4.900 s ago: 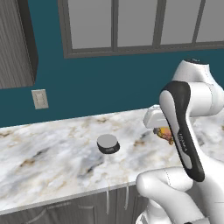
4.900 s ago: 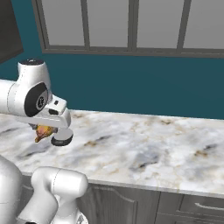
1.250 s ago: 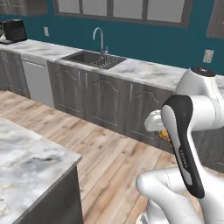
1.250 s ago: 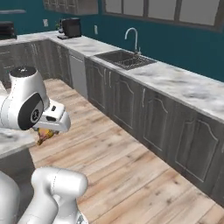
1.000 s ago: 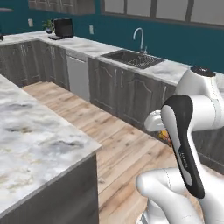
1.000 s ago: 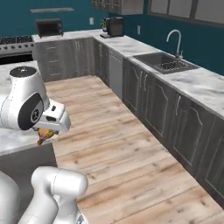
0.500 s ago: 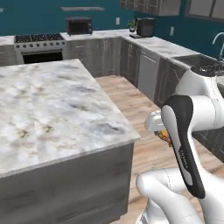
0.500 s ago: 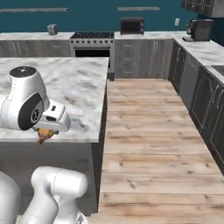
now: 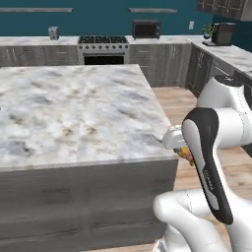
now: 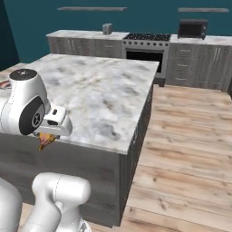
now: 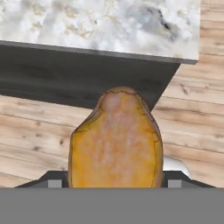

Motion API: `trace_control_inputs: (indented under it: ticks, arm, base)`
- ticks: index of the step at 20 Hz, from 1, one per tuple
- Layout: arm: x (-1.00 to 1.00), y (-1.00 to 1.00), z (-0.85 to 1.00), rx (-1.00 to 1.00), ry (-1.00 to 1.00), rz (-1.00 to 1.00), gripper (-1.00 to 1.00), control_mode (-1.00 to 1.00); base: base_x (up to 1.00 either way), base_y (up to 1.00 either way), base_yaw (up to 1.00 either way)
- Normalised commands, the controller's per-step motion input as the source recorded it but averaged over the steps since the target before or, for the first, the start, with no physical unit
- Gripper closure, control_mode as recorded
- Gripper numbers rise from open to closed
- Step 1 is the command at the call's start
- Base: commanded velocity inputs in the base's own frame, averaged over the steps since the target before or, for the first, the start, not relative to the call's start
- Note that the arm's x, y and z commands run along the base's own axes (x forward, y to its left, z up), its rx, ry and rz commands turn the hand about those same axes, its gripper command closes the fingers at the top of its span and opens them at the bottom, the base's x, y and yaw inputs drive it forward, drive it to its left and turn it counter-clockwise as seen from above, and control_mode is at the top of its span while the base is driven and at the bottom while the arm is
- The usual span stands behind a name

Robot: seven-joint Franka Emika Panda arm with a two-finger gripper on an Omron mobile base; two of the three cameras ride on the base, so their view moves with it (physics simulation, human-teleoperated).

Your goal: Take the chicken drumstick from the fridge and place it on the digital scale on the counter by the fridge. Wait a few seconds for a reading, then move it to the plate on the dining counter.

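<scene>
My gripper (image 9: 186,153) is shut on the chicken drumstick (image 11: 116,140), a glossy orange-brown lump that fills the middle of the hand view. It hangs just off the near right corner of the dining counter (image 9: 74,113), a wide marbled slab, and below its top edge. From the right base view the gripper (image 10: 46,138) holds the drumstick (image 10: 45,142) against the slab's dark front side. A reddish-brown sliver (image 10: 2,84) at the left edge of the slab looks like the plate's rim, with the rest cut off. The fridge and the digital scale are out of view.
Wooden floor (image 10: 181,154) runs along the right of the island. Grey cabinets line the far wall, with a stove (image 9: 103,49), a black microwave (image 9: 146,28) and a small jar (image 10: 107,28) on them. More cabinets with a coffee machine (image 9: 224,33) stand at the right.
The whole picture has swung: the base drove from the wall counter with the scale, past the sink, round to the island. The drumstick stays in the shut gripper, arm pose unchanged.
</scene>
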Motion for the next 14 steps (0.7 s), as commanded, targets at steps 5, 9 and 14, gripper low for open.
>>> trace_control_inputs:
  ticks: [5, 9, 14]
  arm:
    - [0.0, 0.0, 0.0, 0.0, 0.0, 0.0, 1.0, 1.0]
    - [0.0, 0.0, 0.0, 0.0, 0.0, 0.0, 1.0, 1.0]
    - [0.0, 0.0, 0.0, 0.0, 0.0, 0.0, 1.0, 1.0]
  base:
    - [0.0, 0.85, 0.0]
    - [0.0, 1.0, 0.01]
    - [0.0, 1.0, 0.03]
